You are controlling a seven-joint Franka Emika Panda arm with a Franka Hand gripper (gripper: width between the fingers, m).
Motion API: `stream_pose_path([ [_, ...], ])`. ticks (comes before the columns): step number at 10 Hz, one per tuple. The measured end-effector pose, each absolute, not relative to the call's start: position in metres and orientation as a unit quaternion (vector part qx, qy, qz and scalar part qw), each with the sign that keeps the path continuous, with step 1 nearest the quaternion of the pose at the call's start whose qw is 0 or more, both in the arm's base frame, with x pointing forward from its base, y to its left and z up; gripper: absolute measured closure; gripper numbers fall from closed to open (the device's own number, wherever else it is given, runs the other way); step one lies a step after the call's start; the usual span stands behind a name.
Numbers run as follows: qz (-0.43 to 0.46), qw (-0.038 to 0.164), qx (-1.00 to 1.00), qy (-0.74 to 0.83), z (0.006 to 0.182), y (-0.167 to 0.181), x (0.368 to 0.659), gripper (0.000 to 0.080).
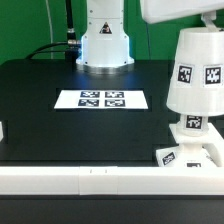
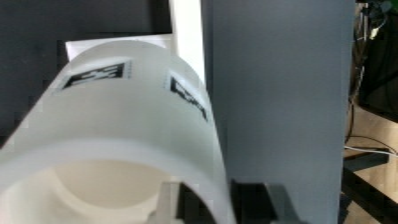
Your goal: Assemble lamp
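Observation:
The white tapered shade (image 1: 195, 70) stands upright at the exterior view's right, with two square tags on its side. The arm (image 1: 180, 10) comes down onto its top from above. Just under the shade, the tagged stem of the bulb (image 1: 193, 122) rises from the flat square base (image 1: 190, 153). The bulb's round head is hidden inside the shade. In the wrist view the shade (image 2: 125, 120) fills the left half of the frame, its open top close to the camera. My gripper (image 2: 217, 205) is shut on the shade's rim wall, one finger (image 2: 187, 205) inside the opening. I cannot tell whether the shade rests on the bulb.
The marker board (image 1: 101, 99) lies mid-table on the black top. The robot's base (image 1: 104, 45) stands at the back. A white wall (image 1: 90, 178) runs along the front table edge, just in front of the lamp base. It also shows in the wrist view (image 2: 276, 90), with cables beyond it.

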State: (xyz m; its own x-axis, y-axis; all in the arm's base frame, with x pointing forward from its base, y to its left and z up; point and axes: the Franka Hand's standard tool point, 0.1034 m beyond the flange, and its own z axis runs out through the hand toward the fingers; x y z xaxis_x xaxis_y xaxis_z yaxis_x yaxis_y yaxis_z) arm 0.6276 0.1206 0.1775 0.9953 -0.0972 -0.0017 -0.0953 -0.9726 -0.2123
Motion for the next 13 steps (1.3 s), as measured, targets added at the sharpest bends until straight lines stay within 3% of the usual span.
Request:
stream_pose_path([
  [2,-0.006,0.105,-0.993,0.049,0.167,0.121,0.629,0.0755],
  [9,0.001,0.104,-0.993,0.053,0.158,0.117,0.625,0.0747],
  [11,0.000,0.104,-0.993,0.054,0.159,0.116,0.626,0.0388],
  [12,0.000,0.104,-0.993,0.054,0.160,0.115,0.626,0.0388],
  [13,-0.001,0.104,-0.993,0.055,0.162,0.114,0.626,0.0249],
])
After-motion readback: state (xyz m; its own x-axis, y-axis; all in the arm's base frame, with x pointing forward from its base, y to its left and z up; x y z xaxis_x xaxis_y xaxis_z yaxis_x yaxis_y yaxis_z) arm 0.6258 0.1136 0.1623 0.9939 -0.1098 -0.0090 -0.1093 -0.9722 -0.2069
